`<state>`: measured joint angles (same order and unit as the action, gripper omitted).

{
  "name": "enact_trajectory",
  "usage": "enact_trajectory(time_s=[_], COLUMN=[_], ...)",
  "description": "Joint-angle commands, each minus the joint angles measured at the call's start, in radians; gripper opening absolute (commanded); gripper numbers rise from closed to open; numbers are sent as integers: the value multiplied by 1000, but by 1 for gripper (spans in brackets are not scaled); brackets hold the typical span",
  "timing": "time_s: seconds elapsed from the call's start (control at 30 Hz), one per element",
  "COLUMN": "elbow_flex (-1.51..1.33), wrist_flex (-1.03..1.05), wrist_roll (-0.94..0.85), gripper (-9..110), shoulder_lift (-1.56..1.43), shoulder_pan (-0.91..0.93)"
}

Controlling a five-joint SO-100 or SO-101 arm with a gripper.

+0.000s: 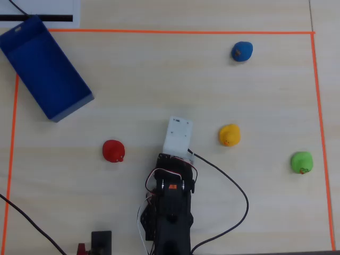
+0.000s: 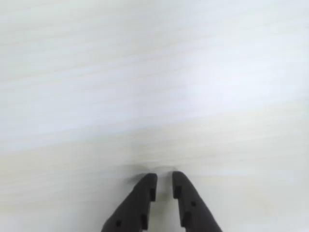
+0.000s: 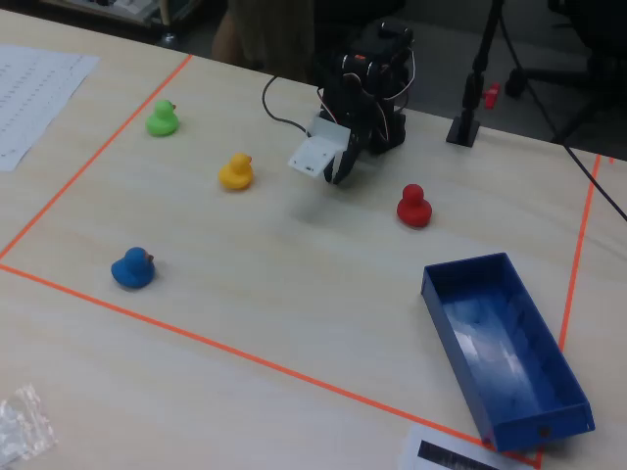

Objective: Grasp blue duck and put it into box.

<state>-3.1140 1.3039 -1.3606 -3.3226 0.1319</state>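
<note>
The blue duck (image 1: 241, 51) stands alone near the far right corner of the taped area in the overhead view, and at the near left in the fixed view (image 3: 132, 267). The box (image 1: 42, 64) is a dark blue open tray lying at an angle at the far left; in the fixed view it is at the near right (image 3: 500, 338) and looks empty. My gripper (image 2: 164, 176) hangs over bare table close to the arm base, far from duck and box. Its fingers (image 3: 338, 176) are nearly together and hold nothing. In the overhead view the white wrist block (image 1: 178, 135) hides them.
A red duck (image 1: 113, 151), a yellow duck (image 1: 229, 135) and a green duck (image 1: 302, 162) stand round the arm. Orange tape (image 1: 180, 32) frames the work area. A black cable (image 1: 234, 186) loops at the right of the base. White paper (image 1: 53, 10) lies beyond the box.
</note>
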Motion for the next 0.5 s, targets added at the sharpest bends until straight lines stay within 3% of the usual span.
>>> enact_trajectory(time_s=[0.0,0.47], elbow_flex=[3,3], wrist_flex=[14,14], wrist_roll=[3,5], gripper=[1,3], shoulder_lift=[12,12], shoulder_pan=[-5,-20])
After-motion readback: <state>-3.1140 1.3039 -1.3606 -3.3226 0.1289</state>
